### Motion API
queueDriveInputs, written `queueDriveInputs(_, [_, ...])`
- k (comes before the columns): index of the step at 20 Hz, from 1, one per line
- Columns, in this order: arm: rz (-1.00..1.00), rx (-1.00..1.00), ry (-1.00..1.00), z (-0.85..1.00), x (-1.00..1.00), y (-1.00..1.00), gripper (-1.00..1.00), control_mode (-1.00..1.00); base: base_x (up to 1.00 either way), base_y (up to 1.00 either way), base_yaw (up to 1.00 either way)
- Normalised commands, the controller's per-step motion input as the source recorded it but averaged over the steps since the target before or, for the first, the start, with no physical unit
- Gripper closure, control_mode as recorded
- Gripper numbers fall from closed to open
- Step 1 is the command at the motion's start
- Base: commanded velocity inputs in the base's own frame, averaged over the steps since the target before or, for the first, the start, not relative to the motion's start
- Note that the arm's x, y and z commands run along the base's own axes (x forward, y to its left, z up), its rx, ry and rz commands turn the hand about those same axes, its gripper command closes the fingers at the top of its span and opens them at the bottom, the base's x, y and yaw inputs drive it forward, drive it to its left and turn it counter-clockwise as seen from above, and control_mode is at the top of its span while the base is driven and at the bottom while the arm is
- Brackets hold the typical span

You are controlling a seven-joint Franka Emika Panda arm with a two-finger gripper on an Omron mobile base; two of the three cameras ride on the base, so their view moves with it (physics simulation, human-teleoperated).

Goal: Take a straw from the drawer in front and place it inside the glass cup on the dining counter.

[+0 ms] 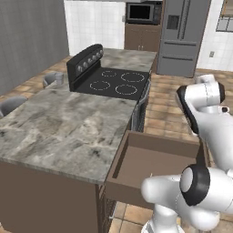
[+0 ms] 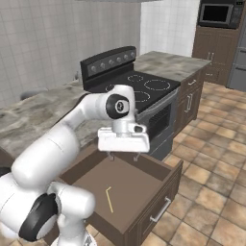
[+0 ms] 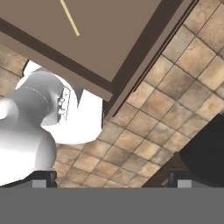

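Observation:
The brown wooden drawer [image 2: 137,185] stands pulled out below the dining counter [image 1: 68,123], its dark front panel and silver handle [image 2: 160,211] facing the tile floor. The thin yellowish straw [image 2: 109,198] lies flat on the drawer floor near its front left. My gripper [image 2: 124,156] hangs open high up, out toward the drawer's front panel, fingers pointing down, well clear of the straw. In the hand view the straw [image 3: 70,18] lies at the top, inside the drawer [image 3: 100,39]. The small glass cup [image 1: 59,78] stands at the counter's far left edge, beside the stove.
A black stovetop [image 1: 116,82] with a raised control panel adjoins the counter. Grey stool seats [image 1: 11,104] sit beyond the counter's left edge. A steel fridge [image 1: 182,36] and a microwave [image 1: 143,12] stand at the back. Tile floor [image 2: 216,192] lies open to the right of the drawer.

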Motion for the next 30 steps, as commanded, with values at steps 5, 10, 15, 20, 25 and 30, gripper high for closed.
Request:
queueDriveInputs(5, [0.00, 0.00, -0.16, 0.00, 0.06, 0.33, -1.00, -1.00, 0.00, 0.00, 0.00])
queueDriveInputs(10, [0.00, 0.00, -0.11, 0.00, 0.17, 0.32, -1.00, -1.00, 0.00, 0.00, 0.00])
queueDriveInputs(15, [0.00, 0.00, -0.08, -0.05, 0.10, 0.16, -1.00, -1.00, 0.00, 0.00, 0.00])
queueDriveInputs(20, [0.00, 0.00, -0.12, -0.15, 0.00, 0.00, -1.00, -1.00, 0.00, 0.00, 0.00])
queueDriveInputs(25, [0.00, 0.00, -0.14, -0.18, 0.04, 0.01, -1.00, -1.00, 0.00, 0.00, 0.00])
queueDriveInputs(30, [0.00, 0.00, -0.15, -0.08, 0.24, 0.07, -1.00, -1.00, 0.00, 0.00, 0.00])
